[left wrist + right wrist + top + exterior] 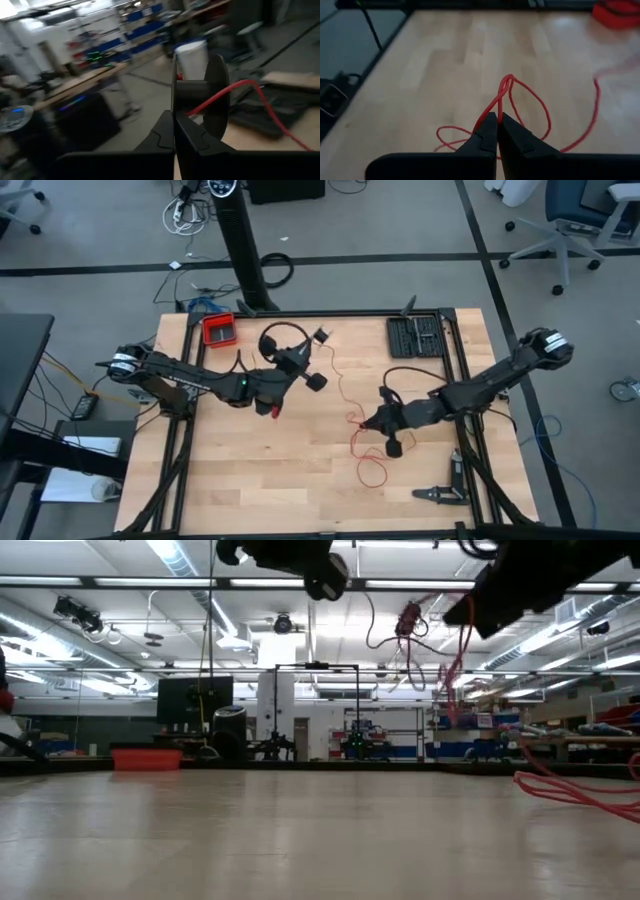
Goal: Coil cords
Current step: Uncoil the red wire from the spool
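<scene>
We've got the thin red cord [352, 412] strung across the middle of the wooden table [240, 480], with loose loops lying on the wood just in front of the right gripper [364, 421] and a strand running up toward the black spool [322, 335] near the table's back edge. No readable writing or labels anywhere that we can make out.

The right gripper is closed tight, pinching a small fold of the red cord between its fingertips; in the right wrist view the cord [506, 86] sticks up out of the shut fingers [487, 131] as a narrow loop. The left gripper [305, 372] is closed on the black spool [200, 92], with the red cord [235, 89] coming off it.

Containers: a red tray [219, 329] sits left of the spool, at the table's back left, contents too hard to tell. A black tool case [415, 336] lies open to the spool's right.
</scene>
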